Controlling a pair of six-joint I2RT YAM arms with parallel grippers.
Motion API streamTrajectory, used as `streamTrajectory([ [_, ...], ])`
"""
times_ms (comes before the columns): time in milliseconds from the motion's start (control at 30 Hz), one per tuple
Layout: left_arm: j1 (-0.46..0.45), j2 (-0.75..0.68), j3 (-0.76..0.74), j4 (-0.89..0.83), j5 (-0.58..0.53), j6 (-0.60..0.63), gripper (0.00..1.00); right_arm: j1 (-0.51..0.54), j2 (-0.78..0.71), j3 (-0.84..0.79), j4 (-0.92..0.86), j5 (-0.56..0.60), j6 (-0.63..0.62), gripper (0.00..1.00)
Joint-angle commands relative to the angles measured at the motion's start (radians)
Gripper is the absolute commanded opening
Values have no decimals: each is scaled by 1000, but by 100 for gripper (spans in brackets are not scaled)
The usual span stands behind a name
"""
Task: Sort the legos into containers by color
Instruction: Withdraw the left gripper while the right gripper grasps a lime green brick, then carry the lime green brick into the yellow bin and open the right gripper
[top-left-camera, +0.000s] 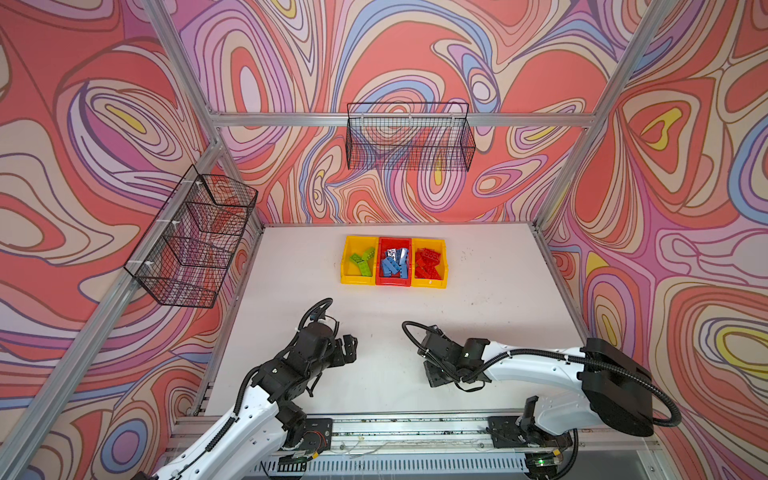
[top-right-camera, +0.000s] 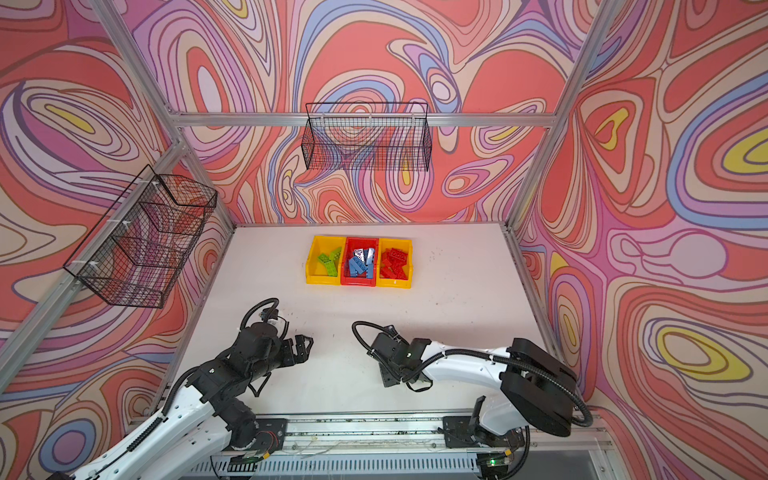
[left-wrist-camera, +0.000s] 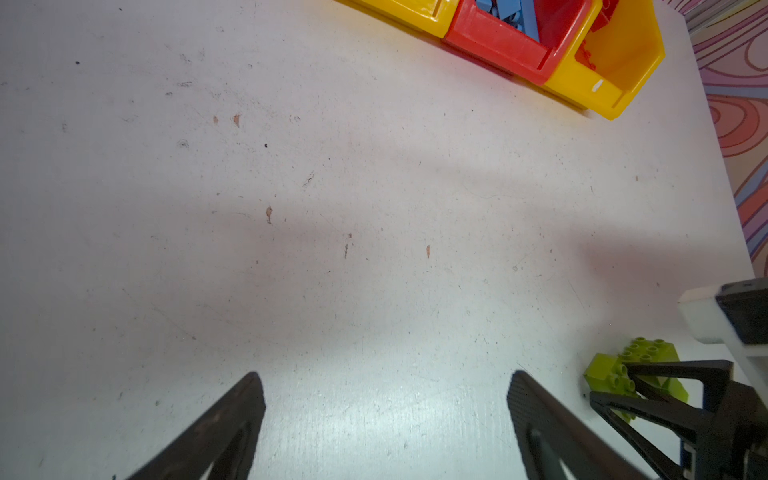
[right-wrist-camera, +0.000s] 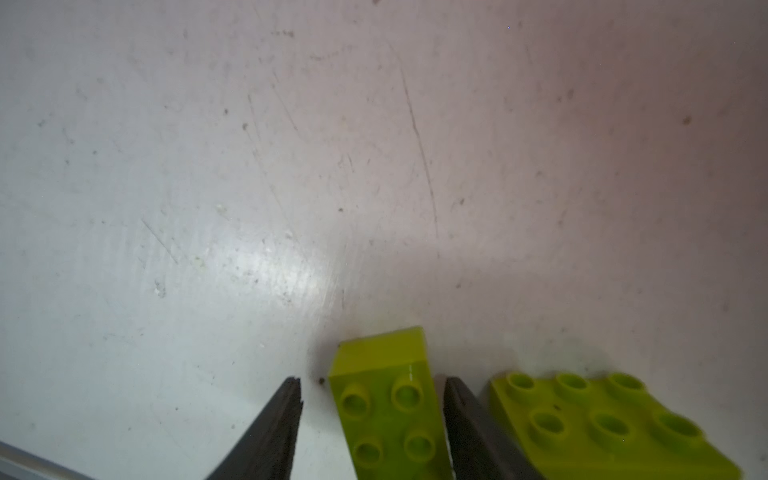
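One white desk (top-left-camera: 478, 328) is carrying the whole job. Right arm (top-left-camera: 536, 365) is reaching in from the near right corner toward the middle of the near edge, wrist tipped down and low. Left arm (top-left-camera: 249, 419) is sitting folded by the near left corner, doing nothing useful.

Three bins are lining up side by side at the middle of the far edge: yellow bin (top-left-camera: 357, 280) holding greens, red bin (top-left-camera: 392, 282) holding blues, second yellow bin (top-left-camera: 429, 283) holding reds.

Left claw (left-wrist-camera: 386, 376) is gaping wide with nothing in it. Right claw (right-wrist-camera: 370, 390) is straddling a green brick (right-wrist-camera: 386, 415) near the near edge. Its jaws are partly apart: one finger (right-wrist-camera: 463, 415) is looking like it's touching the brick, while a sliver of desk is showing at the other side, so it's not gripping yet.

A second green brick (right-wrist-camera: 602, 424) is lying just beside it. I'm thinking the squeeze wants centring on the flat sides without bumping the neighbour, then lifting straight up before heading to the greens.
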Motion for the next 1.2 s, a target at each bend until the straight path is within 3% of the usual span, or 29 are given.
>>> streamTrajectory([
  [0, -4, 2, -4, 9, 6, -10, 94, 4, -15, -23, -12, -15, 7, 51],
  [167, -3, 32, 6, 13, 12, -11, 94, 4, 5, -21, 41, -26, 15, 38],
  [433, -3, 62, 32, -9, -24, -12, 95, -1, 31, 143, 53, 38, -39, 32],
  [700, -1, 152, 35, 40, -32, -6, 99, -170, 272, 579, 146, 6, -230, 29],
  [900, 5, 223, 64, 72, -32, 5, 100, -264, 622, 1072, 71, -49, -391, 29],
  [1167, 15, 260, 65, 89, -41, 6, 100, -355, 1045, 1645, 8, -142, -470, 30],
])
